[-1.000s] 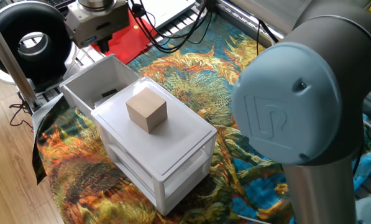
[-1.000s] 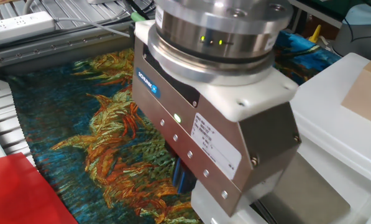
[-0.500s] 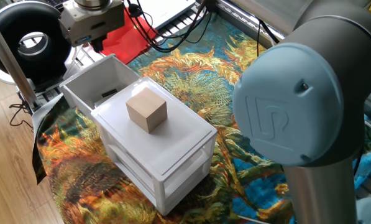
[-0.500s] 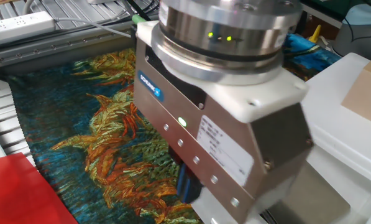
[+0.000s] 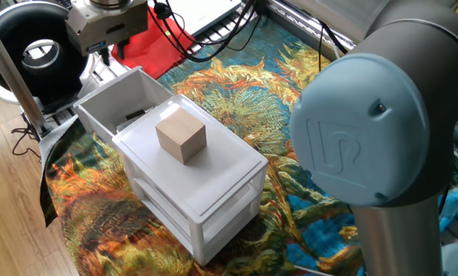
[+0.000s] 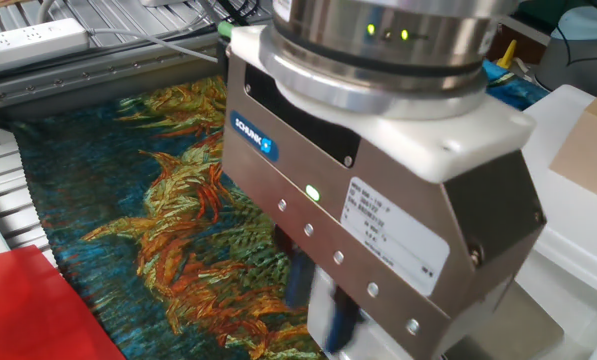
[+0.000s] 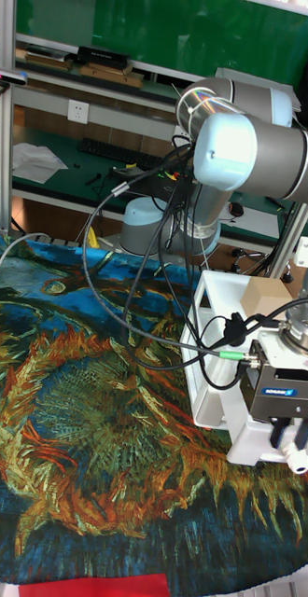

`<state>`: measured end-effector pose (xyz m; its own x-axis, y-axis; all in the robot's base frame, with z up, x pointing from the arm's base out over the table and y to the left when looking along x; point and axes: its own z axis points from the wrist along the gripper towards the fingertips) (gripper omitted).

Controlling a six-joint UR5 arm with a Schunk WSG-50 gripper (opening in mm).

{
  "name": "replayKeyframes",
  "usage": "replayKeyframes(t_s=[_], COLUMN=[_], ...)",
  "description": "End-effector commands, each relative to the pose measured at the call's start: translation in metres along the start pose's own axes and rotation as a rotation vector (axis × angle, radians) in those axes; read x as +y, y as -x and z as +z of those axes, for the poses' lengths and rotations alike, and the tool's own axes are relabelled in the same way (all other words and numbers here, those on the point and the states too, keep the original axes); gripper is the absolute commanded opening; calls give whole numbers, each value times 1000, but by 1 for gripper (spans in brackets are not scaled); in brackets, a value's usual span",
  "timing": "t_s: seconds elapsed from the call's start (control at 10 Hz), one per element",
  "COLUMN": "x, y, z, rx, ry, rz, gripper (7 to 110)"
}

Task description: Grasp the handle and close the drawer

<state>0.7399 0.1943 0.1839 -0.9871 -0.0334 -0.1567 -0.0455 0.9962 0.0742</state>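
Drawer (image 5: 125, 103) open, hand (image 7: 292, 436) above its front
Fingers (image 7: 301, 436) stand apart, gripping nothing; cube (image 5: 181, 134) sits on the cabinet (image 5: 213, 201) behind

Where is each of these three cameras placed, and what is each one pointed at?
One fixed view: high behind the robot's big grey joint, looking down on the white cabinet, its wooden cube and the open top drawer; the hand hangs beyond the drawer.
The other fixed view: high, close beside the hand's metal body, facing the patterned cloth.
Tall fixed view: at the table's far end, facing the arm.
All three share the hand, cabinet and cloth.
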Motion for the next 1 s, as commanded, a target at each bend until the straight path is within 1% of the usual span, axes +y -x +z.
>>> replayKeyframes(t_s=[0.0, 0.1, 0.2, 0.3, 0.5, 0.7, 0.9], x=[10, 15, 22, 30, 39, 42, 36], y=[0, 0, 0, -1, -1, -1, 1], z=[3, 4, 4, 8, 16, 22, 29], rx=[-5, -8, -7, -5, -7, -10, -4], ry=[5, 5, 14, 27, 37, 28, 13], rz=[6, 17, 34, 57, 82, 91, 86], gripper=[44, 44, 44, 44, 44, 44, 44])
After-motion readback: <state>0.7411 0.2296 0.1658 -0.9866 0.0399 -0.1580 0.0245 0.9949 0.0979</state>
